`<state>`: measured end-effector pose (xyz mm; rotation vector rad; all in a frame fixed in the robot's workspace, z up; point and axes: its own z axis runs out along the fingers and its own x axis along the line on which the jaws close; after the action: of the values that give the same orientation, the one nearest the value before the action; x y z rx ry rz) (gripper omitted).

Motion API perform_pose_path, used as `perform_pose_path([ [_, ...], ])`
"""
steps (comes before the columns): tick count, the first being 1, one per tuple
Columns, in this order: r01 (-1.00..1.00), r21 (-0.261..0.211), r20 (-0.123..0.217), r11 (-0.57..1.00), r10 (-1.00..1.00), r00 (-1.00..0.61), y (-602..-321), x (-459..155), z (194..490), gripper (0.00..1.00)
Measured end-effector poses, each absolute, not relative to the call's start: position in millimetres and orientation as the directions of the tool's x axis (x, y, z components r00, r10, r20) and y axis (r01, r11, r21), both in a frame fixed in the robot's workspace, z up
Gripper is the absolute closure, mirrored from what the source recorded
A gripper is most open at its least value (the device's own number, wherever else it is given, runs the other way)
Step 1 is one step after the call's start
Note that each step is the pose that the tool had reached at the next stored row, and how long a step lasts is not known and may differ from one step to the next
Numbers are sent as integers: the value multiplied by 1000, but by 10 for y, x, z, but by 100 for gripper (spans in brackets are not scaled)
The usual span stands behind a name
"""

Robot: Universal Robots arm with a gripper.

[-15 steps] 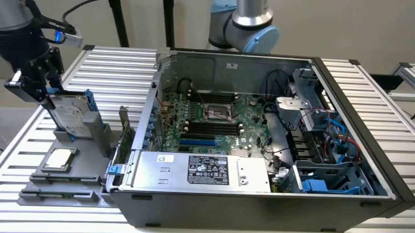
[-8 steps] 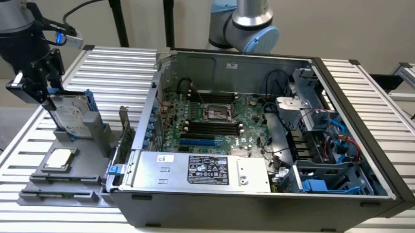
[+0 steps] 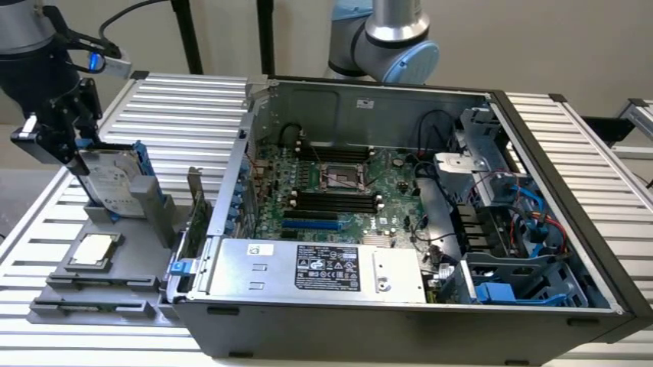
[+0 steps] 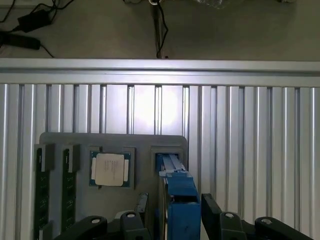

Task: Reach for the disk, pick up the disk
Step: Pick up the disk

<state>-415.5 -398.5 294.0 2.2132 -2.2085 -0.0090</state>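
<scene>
Disk (image 3: pixel 110 183) first: it stands on edge at the exterior view's left, a flat silver-grey slab with a white printed label and blue plastic rails. Its lower end sits in a slot of the grey tray (image 3: pixel 138 264).

Now by size. Biggest is the open computer case (image 3: pixel 408 325), a dark grey metal box across the centre and right of the exterior view. Its green motherboard (image 3: pixel 337 180) lies bare inside, and a boxy silver power supply (image 3: pixel 306 267) with a black label runs along the near edge.

Under it all is the table (image 3: pixel 194 107), ribbed aluminium slats in straight grooves. Behind the case, upper centre, a rounded silver and pale-blue arm joint (image 3: pixel 393 46) shows.

The tray is matt grey plastic and lies on the slats just beside the case's left wall.

The gripper (image 3: pixel 73 149), black and angular, is right at the disk's top in the upper left of the exterior view. In the wrist view the gripper (image 4: pixel 175 197) straddles the disk (image 4: pixel 181 212). Its jaws are apart, with one black finger on each flank of the blue rail. One finger is close against the rail and the other shows a sliver of gap.

Smallest now: the square chip (image 3: pixel 92 250), with a shiny metal lid, lies flat in its tray pocket just beside the disk's slot. Two thin green memory sticks (image 4: pixel 41 187) stand in slots beyond it.
</scene>
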Motion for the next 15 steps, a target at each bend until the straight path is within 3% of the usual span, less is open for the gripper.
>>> perform_pose_path([
  [6,-1000,14,8,-3,-1000,3,-3983,-4155,2938,55],
  [7,-1000,14,8,-2,-1000,3,-3983,-4155,2938,62],
  [15,-1000,14,8,-2,-1000,3,-3976,-4156,2935,62],
])
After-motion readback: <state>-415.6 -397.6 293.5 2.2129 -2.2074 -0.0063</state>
